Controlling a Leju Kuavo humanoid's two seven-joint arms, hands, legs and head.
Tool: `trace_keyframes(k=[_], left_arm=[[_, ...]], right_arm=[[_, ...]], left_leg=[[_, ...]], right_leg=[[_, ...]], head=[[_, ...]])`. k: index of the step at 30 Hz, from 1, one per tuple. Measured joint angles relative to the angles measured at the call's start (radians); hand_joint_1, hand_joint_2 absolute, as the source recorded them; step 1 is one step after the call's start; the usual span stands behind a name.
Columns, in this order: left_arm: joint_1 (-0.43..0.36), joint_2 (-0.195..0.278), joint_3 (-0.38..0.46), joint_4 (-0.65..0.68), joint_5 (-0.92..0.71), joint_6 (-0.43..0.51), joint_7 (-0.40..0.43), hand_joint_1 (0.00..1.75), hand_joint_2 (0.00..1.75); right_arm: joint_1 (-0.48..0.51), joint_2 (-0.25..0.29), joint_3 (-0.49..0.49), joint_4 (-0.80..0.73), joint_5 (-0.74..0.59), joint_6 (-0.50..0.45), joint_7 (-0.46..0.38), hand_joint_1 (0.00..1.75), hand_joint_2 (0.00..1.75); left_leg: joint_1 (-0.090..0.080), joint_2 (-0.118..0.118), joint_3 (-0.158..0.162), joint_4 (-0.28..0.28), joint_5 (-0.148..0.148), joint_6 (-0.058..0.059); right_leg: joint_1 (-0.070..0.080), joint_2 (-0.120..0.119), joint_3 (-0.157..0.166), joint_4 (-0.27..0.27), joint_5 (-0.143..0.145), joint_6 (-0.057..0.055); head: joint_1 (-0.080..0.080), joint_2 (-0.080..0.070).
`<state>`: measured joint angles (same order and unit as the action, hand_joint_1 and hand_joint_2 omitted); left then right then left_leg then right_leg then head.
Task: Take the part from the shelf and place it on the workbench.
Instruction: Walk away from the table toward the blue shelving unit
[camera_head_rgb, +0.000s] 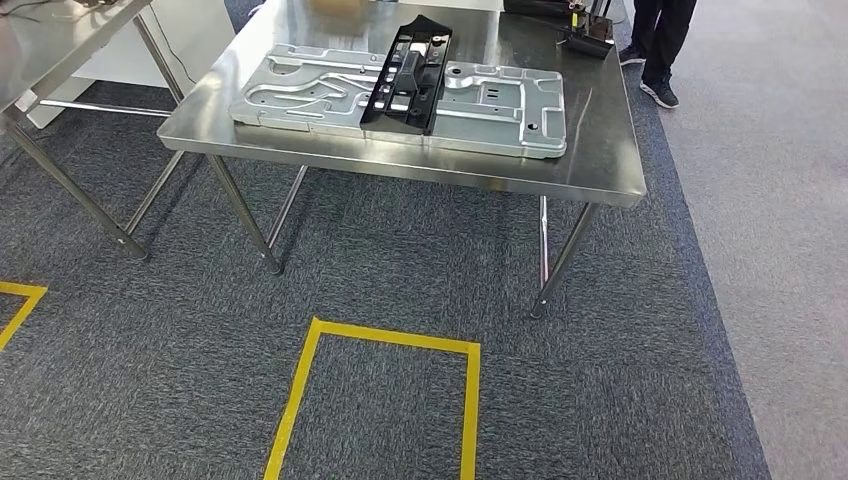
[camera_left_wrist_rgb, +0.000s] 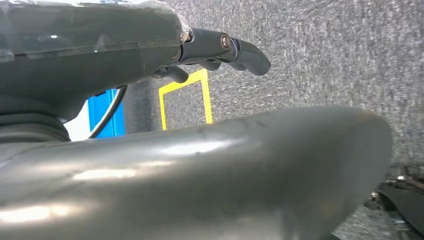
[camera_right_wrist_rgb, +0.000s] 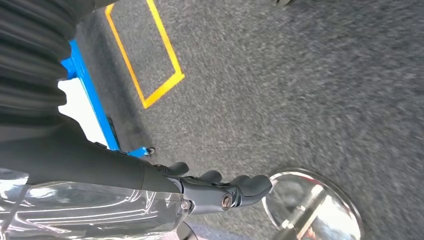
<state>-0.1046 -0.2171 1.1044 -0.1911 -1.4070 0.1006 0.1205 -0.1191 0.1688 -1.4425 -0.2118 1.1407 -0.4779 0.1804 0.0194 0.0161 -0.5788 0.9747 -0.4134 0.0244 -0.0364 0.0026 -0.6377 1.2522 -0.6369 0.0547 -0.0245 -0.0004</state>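
With both the left hand (camera_left_wrist_rgb: 220, 50) and right hand (camera_right_wrist_rgb: 220, 192) hanging loosely spread and holding nothing, while a black part (camera_head_rgb: 410, 75) lies on the desk (camera_head_rgb: 600, 170), a careful approach seems wise.

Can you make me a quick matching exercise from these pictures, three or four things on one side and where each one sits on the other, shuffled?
Things:
1. black plastic frame part
2. large silver stamped metal panel
3. yellow tape rectangle
4. person's dark shoes

Places:
A. on the grey carpet in front of the steel workbench
B. flat on the workbench top
C. lying across the metal panel
D. on the floor beyond the workbench's far right corner

Pairs: 1-C, 2-B, 3-A, 4-D
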Motion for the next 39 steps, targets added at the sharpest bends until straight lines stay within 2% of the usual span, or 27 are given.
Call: trace_keyframes(k=[1, 2, 4, 6, 9, 10, 12, 14, 15, 16, 17, 19, 20, 21, 22, 24, 25, 26, 27, 29, 30, 31, 32, 34, 36, 37, 39], left_arm=[[0.000, 0.000, 0.000, 0.000, 0.000, 0.000, 0.000, 0.00, 0.00], [0.000, 0.000, 0.000, 0.000, 0.001, 0.000, 0.000, 0.00, 0.00], [0.000, -0.001, 0.000, 0.000, 0.001, 0.000, 0.000, 0.00, 0.00], [-0.001, -0.002, 0.000, 0.000, 0.002, 0.000, -0.001, 0.00, 0.00], [-0.001, -0.002, 0.000, 0.000, 0.002, 0.000, -0.001, 0.00, 0.00], [-0.001, -0.002, 0.000, 0.000, 0.002, 0.000, -0.001, 0.00, 0.00], [0.001, -0.002, 0.000, 0.000, 0.002, 0.000, -0.001, 0.00, 0.00], [0.002, -0.001, 0.000, 0.000, 0.002, 0.000, -0.001, 0.00, 0.00], [0.002, -0.001, 0.000, 0.000, 0.002, 0.000, -0.001, 0.00, 0.00], [0.002, -0.001, 0.000, 0.000, 0.002, 0.000, -0.001, 0.00, 0.00], [0.002, -0.001, 0.000, 0.000, 0.002, 0.000, -0.001, 0.00, 0.00], [-0.001, -0.001, 0.000, 0.000, 0.002, 0.001, 0.000, 0.00, 0.00], [-0.003, 0.000, 0.000, 0.000, 0.002, 0.002, 0.000, 0.00, 0.00], [-0.006, 0.000, 0.000, 0.000, 0.002, 0.003, 0.000, 0.00, 0.00], [-0.008, 0.001, 0.000, 0.000, 0.002, 0.004, -0.001, 0.00, 0.00], [-0.008, 0.001, 0.000, 0.000, 0.001, 0.006, -0.002, 0.00, 0.00], [-0.006, 0.001, 0.000, 0.000, 0.001, 0.007, -0.003, 0.00, 0.00], [-0.005, 0.001, 0.000, -0.001, 0.001, 0.008, -0.004, 0.00, 0.00], [-0.004, 0.002, 0.000, -0.001, 0.001, 0.011, -0.005, 0.00, 0.00], [-0.003, 0.002, 0.000, 0.000, 0.001, 0.014, -0.007, 0.00, 0.00], [-0.002, 0.001, 0.000, 0.000, 0.001, 0.014, -0.008, 0.00, 0.00], [-0.001, 0.001, 0.000, 0.000, 0.001, 0.015, -0.009, 0.00, 0.00], [0.000, 0.001, 0.000, 0.000, 0.001, 0.015, -0.010, 0.00, 0.00], [0.001, -0.001, 0.000, 0.000, 0.001, 0.015, -0.013, 0.00, 0.00], [0.000, -0.002, 0.000, 0.000, 0.002, 0.015, -0.016, 0.00, 0.00], [0.000, -0.002, 0.000, 0.000, 0.002, 0.015, -0.017, 0.00, 0.00], [-0.001, -0.002, 0.000, 0.000, 0.003, 0.015, -0.018, 0.00, 0.00]], right_arm=[[0.000, 0.000, 0.000, 0.000, -0.002, 0.000, -0.003, 0.00, 1.75], [0.000, 0.000, 0.000, 0.001, -0.003, 0.000, -0.007, 0.00, 1.75], [-0.004, -0.002, 0.000, 0.001, -0.005, 0.002, -0.014, 0.00, 0.87], [-0.007, -0.003, 0.000, 0.001, -0.005, 0.005, -0.019, 0.00, 0.00], [-0.010, -0.003, 0.000, 0.002, -0.006, 0.008, -0.025, 0.00, 0.00], [-0.011, -0.003, 0.000, 0.002, -0.006, 0.009, -0.026, 0.00, 0.00], [-0.013, -0.003, 0.000, 0.002, -0.007, 0.010, -0.028, 0.00, 0.00], [-0.012, -0.004, -0.001, 0.002, -0.007, 0.011, -0.029, 0.00, 0.00], [-0.012, -0.004, -0.001, 0.002, -0.007, 0.012, -0.029, 0.00, 0.00], [-0.012, -0.004, -0.001, 0.002, -0.007, 0.013, -0.029, 0.00, 0.00], [-0.012, -0.004, -0.002, 0.002, -0.007, 0.015, -0.030, 0.00, 0.00], [-0.013, -0.003, -0.002, 0.003, -0.007, 0.017, -0.031, 0.00, 0.00], [-0.014, -0.003, -0.002, 0.004, -0.007, 0.018, -0.032, 0.00, 0.00], [-0.014, -0.002, -0.002, 0.005, -0.007, 0.018, -0.034, 0.00, 0.00], [-0.015, -0.002, -0.002, 0.005, -0.009, 0.018, -0.036, 0.00, 0.00], [-0.015, -0.002, -0.005, 0.006, -0.015, 0.017, -0.043, 0.00, 0.00], [-0.015, -0.002, -0.006, 0.006, -0.021, 0.016, -0.049, 0.00, 0.00], [-0.014, -0.003, -0.008, 0.006, -0.026, 0.016, -0.055, 0.00, 0.00], [-0.013, -0.003, -0.010, 0.006, -0.032, 0.015, -0.062, 0.00, 0.00], [-0.013, -0.004, -0.013, 0.006, -0.038, 0.014, -0.072, 0.00, 0.00], [-0.012, -0.004, -0.014, 0.007, -0.039, 0.014, -0.074, 0.00, 0.00], [-0.012, -0.005, -0.014, 0.007, -0.040, 0.014, -0.076, 0.00, 0.00], [-0.012, -0.006, -0.014, 0.007, -0.041, 0.014, -0.078, 0.00, 0.00], [-0.012, -0.009, -0.014, 0.007, -0.042, 0.014, -0.079, 0.00, 0.00], [-0.015, -0.011, -0.014, 0.007, -0.043, 0.013, -0.080, 0.00, 0.00], [-0.016, -0.011, -0.015, 0.007, -0.043, 0.012, -0.080, 0.00, 0.00], [-0.016, -0.011, -0.015, 0.007, -0.043, 0.010, -0.080, 0.00, 0.00]], left_leg=[[0.000, 0.000, -0.010, 0.005, 0.003, -0.001], [0.000, 0.000, -0.022, 0.013, 0.007, -0.003], [0.000, 0.000, -0.040, 0.030, 0.012, -0.010], [-0.001, -0.001, -0.048, 0.042, 0.019, -0.022], [0.001, -0.003, -0.055, 0.041, 0.034, -0.044], [0.002, -0.004, -0.062, 0.048, 0.021, -0.049], [0.004, -0.006, -0.088, 0.122, -0.065, -0.056], [0.004, -0.007, -0.115, 0.251, -0.168, -0.061], [0.004, -0.007, -0.117, 0.301, -0.188, -0.061], [0.004, -0.007, -0.105, 0.325, -0.185, -0.059], [0.003, -0.007, -0.074, 0.310, -0.162, -0.055], [-0.001, -0.008, 0.038, 0.188, -0.124, -0.039], [-0.005, -0.009, 0.103, 0.101, -0.126, -0.030], [-0.010, -0.009, 0.149, 0.034, -0.135, -0.024], [-0.015, -0.009, 0.176, -0.010, -0.146, -0.019], [-0.018, -0.006, 0.176, -0.030, -0.141, -0.010], [-0.017, -0.005, 0.171, -0.033, -0.133, -0.002], [-0.016, -0.003, 0.165, -0.036, -0.122, 0.006], [-0.015, -0.001, 0.156, -0.039, -0.110, 0.013], [-0.019, 0.003, 0.133, -0.037, -0.092, 0.018], [-0.020, 0.005, 0.121, -0.035, -0.084, 0.017], [-0.021, 0.009, 0.109, -0.031, -0.078, 0.016], [-0.020, 0.012, 0.098, -0.026, -0.073, 0.015], [-0.019, 0.017, 0.081, -0.010, -0.070, 0.010], [-0.022, 0.020, 0.066, 0.007, -0.071, 0.001], [-0.023, 0.021, 0.062, 0.013, -0.071, -0.004], [-0.025, 0.023, 0.060, 0.015, -0.069, -0.014]], right_leg=[[0.000, 0.000, 0.012, -0.004, 0.008, 0.002], [-0.001, -0.001, 0.045, -0.048, 0.032, 0.003], [0.001, -0.002, 0.132, -0.181, 0.075, 0.000], [0.007, -0.002, 0.169, -0.245, 0.094, -0.013], [0.011, -0.001, 0.150, -0.247, 0.111, -0.040], [0.010, -0.002, 0.140, -0.249, 0.121, -0.049], [0.007, -0.005, 0.112, -0.252, 0.147, -0.063], [0.011, -0.006, 0.081, -0.251, 0.171, -0.067], [0.014, -0.006, 0.065, -0.250, 0.183, -0.068], [0.016, -0.006, 0.048, -0.249, 0.195, -0.067], [0.019, -0.006, 0.033, -0.249, 0.207, -0.066], [0.022, -0.005, 0.006, -0.247, 0.230, -0.062], [0.024, -0.005, -0.003, -0.247, 0.241, -0.058], [0.025, -0.005, -0.007, -0.247, 0.252, -0.053], [0.024, -0.006, -0.009, -0.248, 0.261, -0.047], [0.022, -0.008, -0.010, -0.253, 0.276, -0.033], [0.019, -0.008, -0.014, -0.247, 0.266, -0.027], [0.018, -0.007, -0.021, -0.228, 0.239, -0.024], [0.017, -0.006, -0.033, -0.188, 0.194, -0.021], [0.016, -0.005, -0.068, -0.062, 0.098, -0.018], [0.015, -0.004, -0.079, -0.003, 0.077, -0.015], [0.015, -0.005, -0.078, 0.028, 0.079, -0.014], [0.015, -0.005, -0.058, 0.024, 0.098, -0.013], [0.014, -0.011, 0.032, -0.091, 0.140, -0.015], [0.018, -0.020, 0.113, -0.213, 0.144, -0.022], [0.020, -0.022, 0.129, -0.242, 0.136, -0.028], [0.022, -0.020, 0.129, -0.253, 0.134, -0.039]], head=[[0.000, 0.000], [0.000, 0.000], [0.000, 0.000], [0.000, 0.000], [0.000, 0.000], [0.000, 0.000], [0.000, 0.000], [-0.001, 0.000], [-0.001, 0.000], [-0.001, 0.000], [-0.001, 0.000], [-0.001, 0.000], [-0.001, 0.000], [0.000, 0.000], [0.000, 0.000], [0.000, 0.000], [0.000, 0.000], [0.000, 0.000], [0.000, 0.000], [0.000, 0.000], [0.000, 0.000], [0.000, 0.000], [0.000, 0.000], [0.000, 0.000], [0.000, 0.000], [0.000, 0.000], [0.000, 0.000]])
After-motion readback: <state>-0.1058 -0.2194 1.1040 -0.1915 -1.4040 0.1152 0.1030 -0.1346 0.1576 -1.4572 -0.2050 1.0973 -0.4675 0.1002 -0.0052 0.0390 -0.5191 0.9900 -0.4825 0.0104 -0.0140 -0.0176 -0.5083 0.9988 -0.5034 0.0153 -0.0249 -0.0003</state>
